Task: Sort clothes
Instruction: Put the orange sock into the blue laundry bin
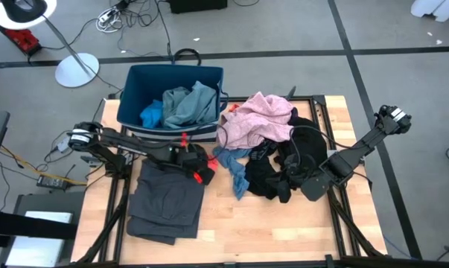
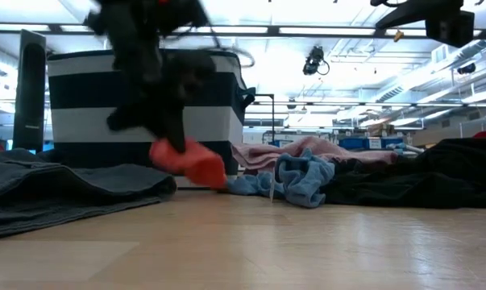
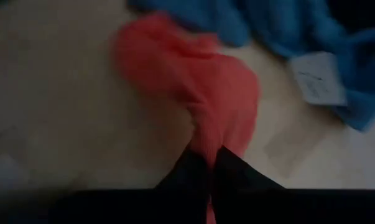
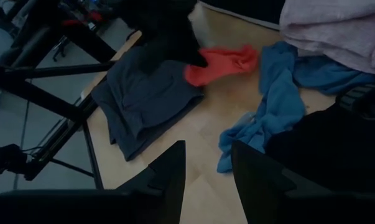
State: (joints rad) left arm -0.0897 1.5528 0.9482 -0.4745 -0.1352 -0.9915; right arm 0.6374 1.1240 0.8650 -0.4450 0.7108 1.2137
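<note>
Two fingers of the left gripper [image 3: 211, 163] are pinched together on the red-orange cloth [image 3: 199, 87], mid-table at 3 o'clock of the dark grey garment [image 1: 164, 201]; it's soft, light and floppy, prob. slips unless bunched at a fold. Right gripper [image 4: 207, 163] hovers over the black clothes [image 1: 284, 167], fingers apart, holding nothing. Count: 1 red-orange, 1 pink [image 1: 258, 119], 1 dark grey, approx. 2 blue pcs in the bin [image 1: 135, 82].
</note>
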